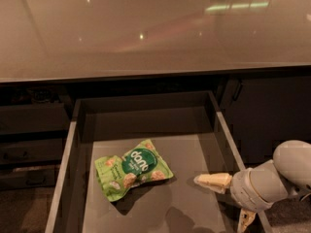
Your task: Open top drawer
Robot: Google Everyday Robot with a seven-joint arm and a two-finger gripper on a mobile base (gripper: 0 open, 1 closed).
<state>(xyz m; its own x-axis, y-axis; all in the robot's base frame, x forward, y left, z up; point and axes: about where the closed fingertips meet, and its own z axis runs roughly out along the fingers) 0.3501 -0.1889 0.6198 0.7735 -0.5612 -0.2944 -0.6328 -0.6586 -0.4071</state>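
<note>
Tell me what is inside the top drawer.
In the top drawer, a green snack bag lies on the floor. The open hand at its right rim hides the corner beneath; the front is out of view.

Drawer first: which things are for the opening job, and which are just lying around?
For the job: top drawer, pulled out; gripper, open, at its right wall.
Just lying about: snack bag inside the drawer; counter above.
</note>
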